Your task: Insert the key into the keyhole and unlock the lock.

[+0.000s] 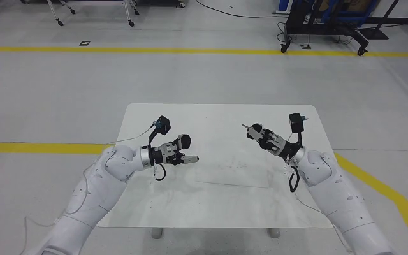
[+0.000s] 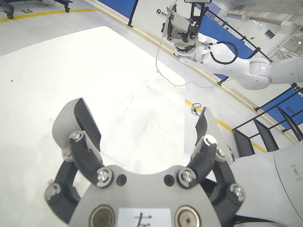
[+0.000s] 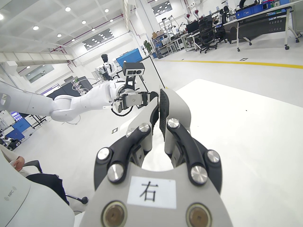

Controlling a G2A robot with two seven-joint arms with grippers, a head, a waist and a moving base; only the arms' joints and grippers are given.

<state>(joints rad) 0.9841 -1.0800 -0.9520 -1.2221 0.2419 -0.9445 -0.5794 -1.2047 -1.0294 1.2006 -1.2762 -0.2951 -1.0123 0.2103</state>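
The table (image 1: 223, 118) has a smooth white top, dull rather than shiny, with faint scuff marks near its middle. The left gripper (image 2: 142, 112) has pale grey shells that look like smooth hard plastic. Its pads (image 2: 86, 121) are black and ribbed, like rubber, and its screws (image 2: 103, 174) are shiny metal. The right gripper (image 3: 159, 94) looks the same, with a white paper-like label (image 3: 151, 191) stuck on it. The floor (image 1: 191, 76) is smooth, grey and a bit glossy.
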